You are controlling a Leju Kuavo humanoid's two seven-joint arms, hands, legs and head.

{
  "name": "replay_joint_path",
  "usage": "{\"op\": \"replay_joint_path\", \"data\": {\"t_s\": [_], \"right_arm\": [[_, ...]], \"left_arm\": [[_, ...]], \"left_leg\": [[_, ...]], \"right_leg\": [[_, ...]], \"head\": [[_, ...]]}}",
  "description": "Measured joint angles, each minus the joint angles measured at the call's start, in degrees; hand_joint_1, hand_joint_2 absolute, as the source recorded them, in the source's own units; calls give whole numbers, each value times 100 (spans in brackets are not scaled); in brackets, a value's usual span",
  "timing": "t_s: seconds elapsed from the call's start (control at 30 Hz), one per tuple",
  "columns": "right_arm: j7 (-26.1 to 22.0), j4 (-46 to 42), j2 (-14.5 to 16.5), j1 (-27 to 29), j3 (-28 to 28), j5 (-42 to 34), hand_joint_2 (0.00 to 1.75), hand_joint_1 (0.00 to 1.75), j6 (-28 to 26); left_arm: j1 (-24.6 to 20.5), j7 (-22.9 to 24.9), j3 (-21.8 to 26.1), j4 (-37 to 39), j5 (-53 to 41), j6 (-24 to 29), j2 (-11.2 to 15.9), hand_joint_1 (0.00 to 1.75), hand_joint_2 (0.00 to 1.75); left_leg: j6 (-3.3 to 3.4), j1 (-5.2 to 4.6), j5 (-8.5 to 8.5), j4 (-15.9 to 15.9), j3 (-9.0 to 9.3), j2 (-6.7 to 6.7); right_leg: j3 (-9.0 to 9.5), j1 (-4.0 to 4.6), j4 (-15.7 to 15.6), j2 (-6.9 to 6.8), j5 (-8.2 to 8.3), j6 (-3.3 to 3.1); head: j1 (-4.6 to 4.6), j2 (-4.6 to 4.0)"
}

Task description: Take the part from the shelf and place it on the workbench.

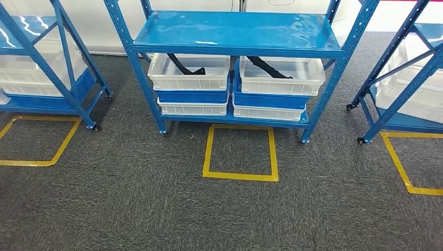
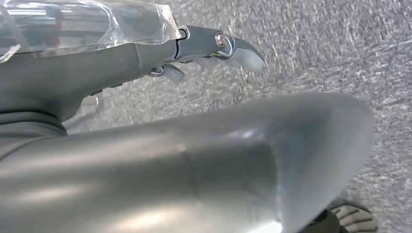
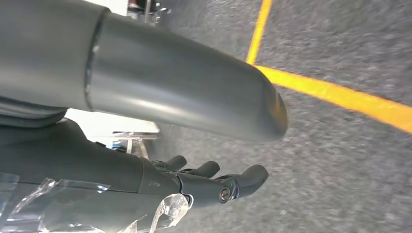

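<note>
Walking up to the blue shelf [image 1: 237, 31] comes first, I think, stopping near the yellow square [image 1: 241, 155] in front of it. One black part [image 1: 186, 68] lies in the left white bin [image 1: 189, 73] under the top board. My left hand [image 2: 214, 46] and right hand [image 3: 209, 179] hang empty, fingers loosely apart. Each part's far end is hidden under the board.

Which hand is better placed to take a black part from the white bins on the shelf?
Neither clearly: left hand and right hand both hang empty over carpet. Each white bin holds a black part, so either side serves.
</note>
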Motion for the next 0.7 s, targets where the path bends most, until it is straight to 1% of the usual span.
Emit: {"op": "replay_joint_path", "data": {"t_s": [0.03,0.07,0.1,0.13,0.17,0.2,0.23,0.27,0.3,0.33,0.37,0.4,0.43,0.47,0.5,0.53,0.57,0.63,0.67,0.7], "right_arm": [[37,2,-12,8,15,17,0,0,-6],[76,4,-23,14,28,26,0,0,-19],[113,6,-30,14,40,28,44,0,-36],[141,7,-34,11,46,28,87,0,-53],[157,7,-37,5,55,27,131,0,-65],[167,7,-36,-3,64,27,175,0,-71],[175,7,-36,-11,74,27,175,0,-75],[183,7,-36,-17,81,27,175,0,-84],[192,7,-39,-19,85,26,175,0,-98],[201,7,-43,-18,88,26,175,0,-117],[208,7,-47,-17,93,25,175,0,-136],[216,7,-47,-17,103,25,175,0,-151],[226,7,-45,-17,114,24,175,0,-162],[242,7,-41,-21,123,20,175,0,-169],[264,7,-35,-26,132,15,175,0,-173],[288,7,-33,-33,137,5,175,0,-176],[311,7,-31,-41,143,-5,175,0,-179],[337,7,-26,-54,163,-16,175,0,-178],[340,7,-23,-59,173,-16,175,0,-178],[342,7,-22,-61,179,-15,175,0,-177]], "left_arm": [[-8,4,0,0,2,1,-5,0,0],[-14,11,0,0,3,1,-8,0,0],[-16,16,0,0,4,2,-10,0,0],[-12,20,0,0,4,2,-13,0,0],[-4,22,0,0,5,3,-13,0,0],[10,22,0,0,6,3,-12,0,0],[25,21,0,0,8,2,-13,0,0],[37,21,-1,0,10,2,-15,0,0],[44,22,-1,0,17,1,-20,0,0],[46,22,-2,0,27,1,-26,0,0],[44,29,-2,0,37,1,-31,0,44],[40,39,-1,2,46,2,-33,0,87],[37,54,-1,3,51,6,-33,0,131],[34,78,0,5,55,11,-31,0,175],[37,96,-1,7,58,16,-29,0,175],[38,113,-1,8,62,21,-30,0,175],[38,128,-2,8,66,23,-31,0,175],[34,154,-4,9,77,24,-32,0,175],[32,168,-4,9,86,25,-31,0,175],[32,175,-4,9,91,26,-30,0,175]], "left_leg": [[2,5,18,-10,-3,26],[23,10,38,-20,-6,49],[55,15,58,-30,-12,75],[88,26,79,-40,-22,104],[110,30,92,-41,-40,132],[123,32,99,-39,-60,162],[124,34,106,-37,-80,195],[119,40,113,-33,-95,222],[109,52,119,-30,-102,241],[89,69,121,-22,-104,254],[58,87,116,-3,-104,259],[13,92,100,29,-113,264],[-34,89,83,62,-127,268],[-81,79,65,91,-145,270],[-101,69,46,105,-159,271],[-86,68,39,99,-159,271],[-44,69,44,88,-156,270],[94,72,72,63,-143,268],[153,72,90,52,-140,268],[182,72,95,48,-139,268]], "right_leg": [[-13,-5,2,16,1,22],[-28,-14,39,-41,-24,45],[-67,-20,147,-146,-109,70],[-160,-25,380,-277,-271,96],[-307,-31,733,-413,-494,119],[-491,-36,1154,-488,-729,142],[-658,-46,1545,-517,-907,165],[-745,-60,1776,-527,-979,186],[-712,-77,1776,-535,-935,208],[-555,-98,1527,-546,-788,234],[-313,-128,1108,-571,-592,269],[-87,-143,685,-585,-450,292],[70,-156,368,-587,-354,281],[142,-167,196,-584,-317,255],[143,-166,155,-566,-327,215],[132,-171,155,-556,-312,180],[128,-171,155,-557,-308,171],[128,-156,156,-557,-301,154],[128,-150,156,-557,-297,141],[127,-147,156,-557,-295,134]], "head": [[3,0],[6,0],[10,0],[13,0],[15,1],[18,0],[19,1],[19,0],[19,0],[18,0],[18,0],[17,0],[17,1],[14,1],[13,1],[10,1],[7,0],[4,0],[4,0],[4,0]]}}
